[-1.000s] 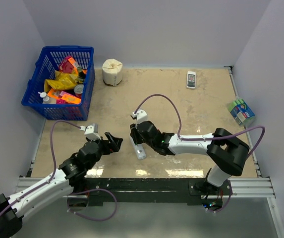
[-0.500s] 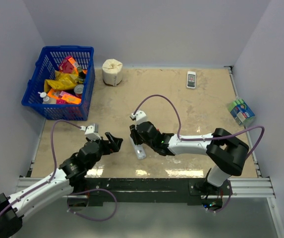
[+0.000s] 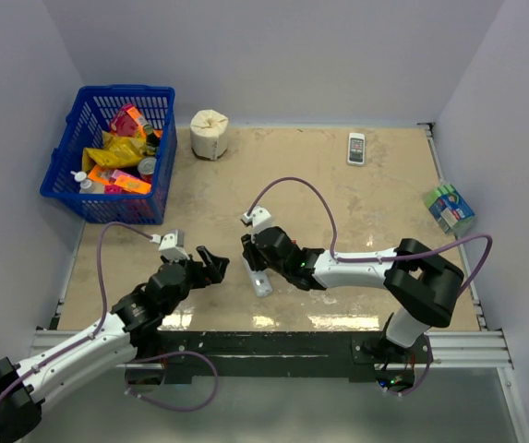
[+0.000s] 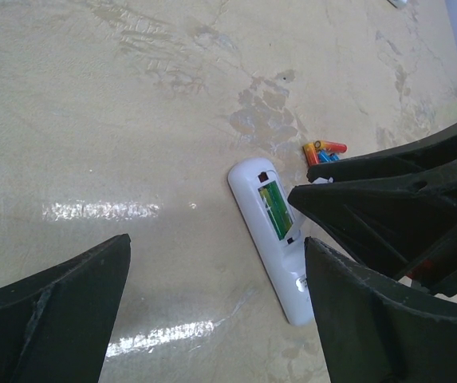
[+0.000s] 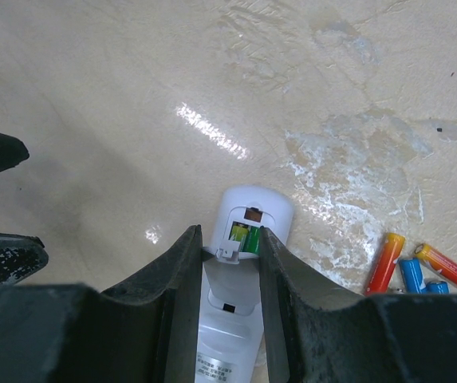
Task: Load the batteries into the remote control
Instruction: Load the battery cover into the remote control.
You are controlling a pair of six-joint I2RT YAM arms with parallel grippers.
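Black right fingers (image 5: 168, 287) pinch the remote control's small white battery cover, just over the open bay, close to the remote's rounded end. The remote lies back up on the tabletop (image 3: 384, 194), near the front edge between the two arms. Its battery bay is uncovered, and green batteries (image 5: 246, 237) show inside it. A small cluster of loose batteries (image 5: 407, 271) in orange, red and blue lies on the tabletop just beside that rounded end, apart from the remote.

The left fingers (image 4: 61, 311) are spread wide and hold nothing. They hang over bare tabletop near the remote, not touching it.

Farther off, a blue basket (image 3: 70, 161) of packets sits in the far left corner with a pale roll (image 3: 210, 134) beside it. A short white handset (image 3: 356, 148) lies by the far edge, and a green-blue pack (image 3: 449, 208) by the right edge.
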